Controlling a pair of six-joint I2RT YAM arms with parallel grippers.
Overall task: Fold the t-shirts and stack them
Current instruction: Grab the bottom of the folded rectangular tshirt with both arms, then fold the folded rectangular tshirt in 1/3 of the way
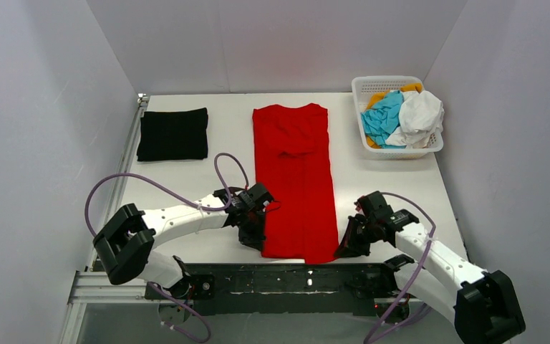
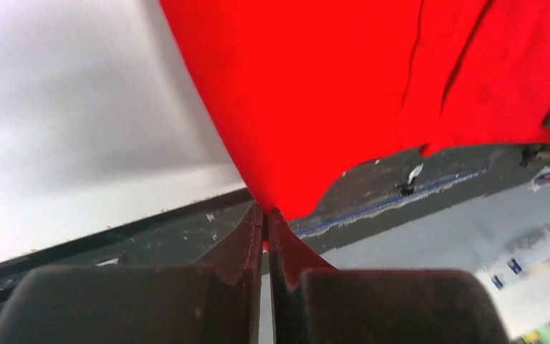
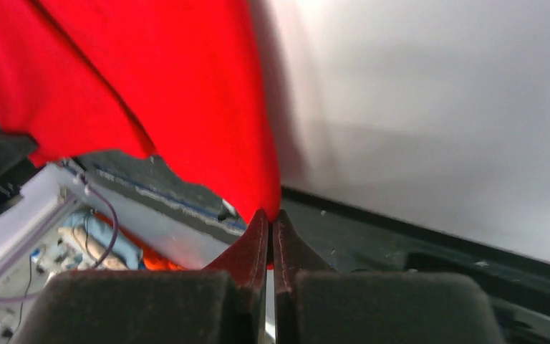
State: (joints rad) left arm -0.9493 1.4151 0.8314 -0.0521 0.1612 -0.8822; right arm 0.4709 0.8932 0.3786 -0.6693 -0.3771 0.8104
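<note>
Here's the bright red soft-cloth t-shirt (image 1: 293, 179), laid out as a long narrow strip down the middle of the white bench (image 1: 387, 186), its sides already turned in and its hem reaching the near edge. Now look at the arms. The left end effector (image 1: 258, 236) is on the near left corner of that hem and the right end effector (image 1: 347, 247) is on the near right corner. One goes to each corner, I'd judge, so the cloth comes up level and can be folded toward the far end without skewing. Both wrist views show it plainly: the fingers are drawn almost together, barely a sliver between them, with a point of red fabric nipped at the tips on each side. At the far left sits the black cloth t-shirt (image 1: 173, 134), a neat folded rectangle and likely the base of the stack. At the far right, the white plastic lattice basket (image 1: 387, 80) holds a crumpled cyan t-shirt (image 1: 383, 118), a white t-shirt (image 1: 421, 111) and an orange t-shirt (image 1: 374, 97), all yet to be folded.
</note>
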